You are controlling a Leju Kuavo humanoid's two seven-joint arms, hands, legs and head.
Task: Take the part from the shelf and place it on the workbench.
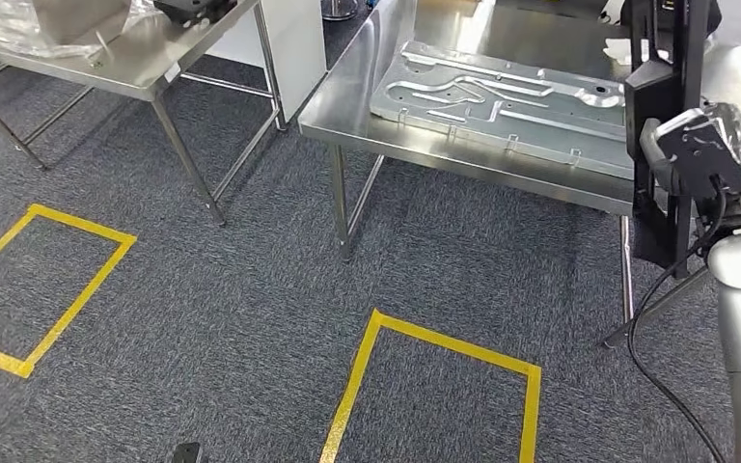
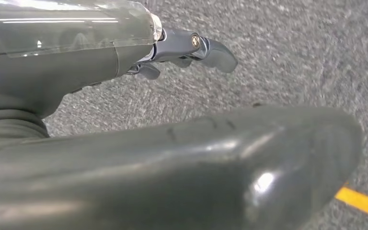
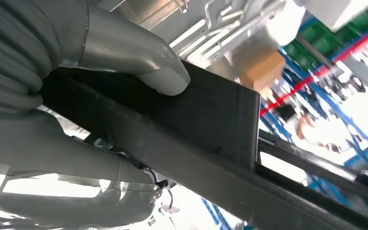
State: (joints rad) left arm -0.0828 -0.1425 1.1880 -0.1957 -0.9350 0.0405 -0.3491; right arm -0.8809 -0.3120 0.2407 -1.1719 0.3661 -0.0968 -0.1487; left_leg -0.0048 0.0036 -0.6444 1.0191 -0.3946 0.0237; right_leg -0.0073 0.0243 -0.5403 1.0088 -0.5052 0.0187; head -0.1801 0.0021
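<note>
Right hand (image 3: 76, 96) clamps a black part (image 3: 206, 120), thumb (image 3: 163, 76) pressed flat on its face; the part stands upright just beside the steel workbench (image 1: 347, 106). Left hand (image 2: 187, 48) hangs over carpet, fingers apart, holding nothing.

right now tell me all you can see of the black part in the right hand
The black part is a long, flat-sided piece with squared edges and open slots; it looks like matte plastic or painted metal. In the head view it stands about upright at the right, in front of the workbench edge, its lower end above the carpet. The right hand grips it, the grey thumb pressed on a flat face. Its top runs out of frame.
</note>
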